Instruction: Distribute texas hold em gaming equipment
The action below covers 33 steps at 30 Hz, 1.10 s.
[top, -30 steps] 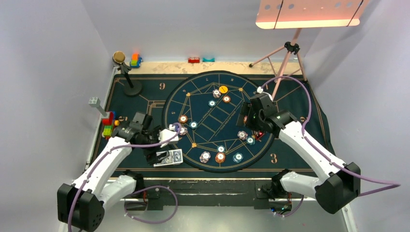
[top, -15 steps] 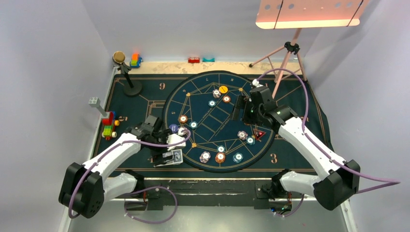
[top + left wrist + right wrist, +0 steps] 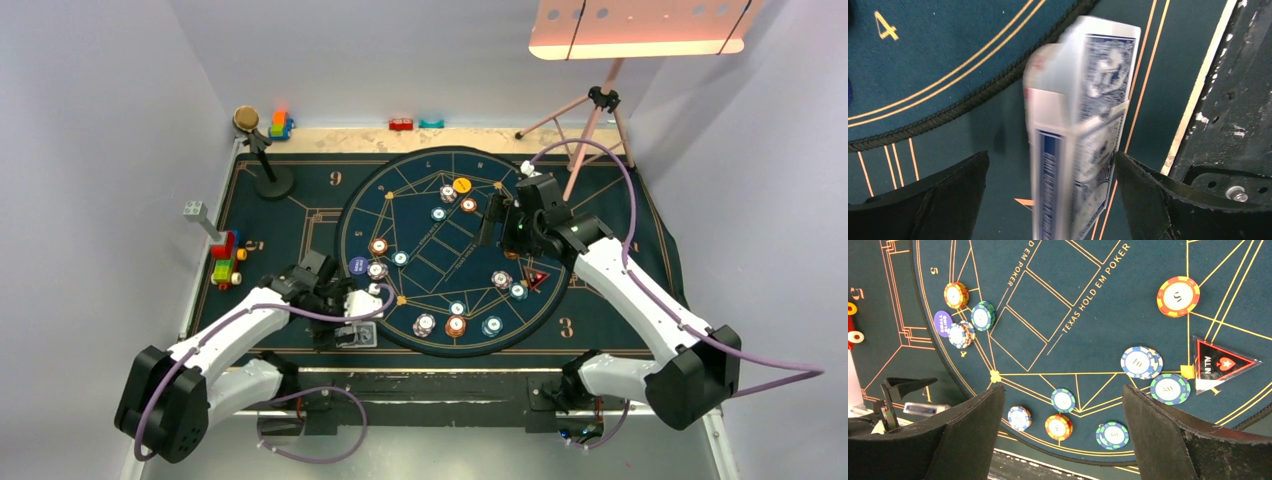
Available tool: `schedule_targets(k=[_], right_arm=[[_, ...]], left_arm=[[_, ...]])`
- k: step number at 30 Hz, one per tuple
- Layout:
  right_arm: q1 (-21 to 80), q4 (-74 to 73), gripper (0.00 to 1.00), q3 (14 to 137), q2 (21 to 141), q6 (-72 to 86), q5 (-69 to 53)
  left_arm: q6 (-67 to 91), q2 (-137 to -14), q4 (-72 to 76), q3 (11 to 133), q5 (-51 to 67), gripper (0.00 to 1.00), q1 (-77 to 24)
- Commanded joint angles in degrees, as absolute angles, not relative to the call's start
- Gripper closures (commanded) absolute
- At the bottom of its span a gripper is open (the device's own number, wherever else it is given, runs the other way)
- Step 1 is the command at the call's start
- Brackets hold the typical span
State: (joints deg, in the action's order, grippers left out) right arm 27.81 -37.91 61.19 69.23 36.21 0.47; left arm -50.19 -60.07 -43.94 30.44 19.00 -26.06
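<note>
The card box (image 3: 1098, 85) is found just off the mat's (image 3: 923, 75) near-left edge, between the wide-apart jaws of the left gripper (image 3: 1050, 165) — long axis apparently along them, though blurred — while the right gripper (image 3: 1063, 390), jaws also apart, is held over the chips (image 3: 1168, 388), well away.

place: robot lab booth | cues: plain walls (image 3: 100, 100), tripod lamp (image 3: 640, 28), table-bolted arms (image 3: 640, 300)

I see the light panel (image 3: 640, 28) blown out pink, upper right overhead; table (image 3: 350, 140) evenly lit, shadows soft. Left wrist view: card pack (image 3: 1080, 125) at centre smeared with blur. Right wrist view crisp.
</note>
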Motion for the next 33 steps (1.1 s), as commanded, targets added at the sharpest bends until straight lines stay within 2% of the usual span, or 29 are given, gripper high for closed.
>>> schedule_targets(k=[1,11,25,33], right_arm=[[27.58,-36.3,0.09,63.46,69.77,35.77,0.13],[27.58,-36.3,0.08,62.22,69.08,35.86,-1.24],[27.57,-36.2,0.08,61.61,68.64,35.55,-0.9],[27.55,-35.78,0.08,61.63,69.07,35.6,-1.05]], left_arm=[[-53.49,-59.67,-42.48,30.6,15.79,0.0,-26.24],[-50.48,-58.21,-46.27,37.7,15.97,0.0,-26.27],[-60.06,-61.23,-47.42,34.19,18.18,0.0,-26.28],[-62.18,-62.8,-42.77,32.3,15.28,0.0,-26.32]])
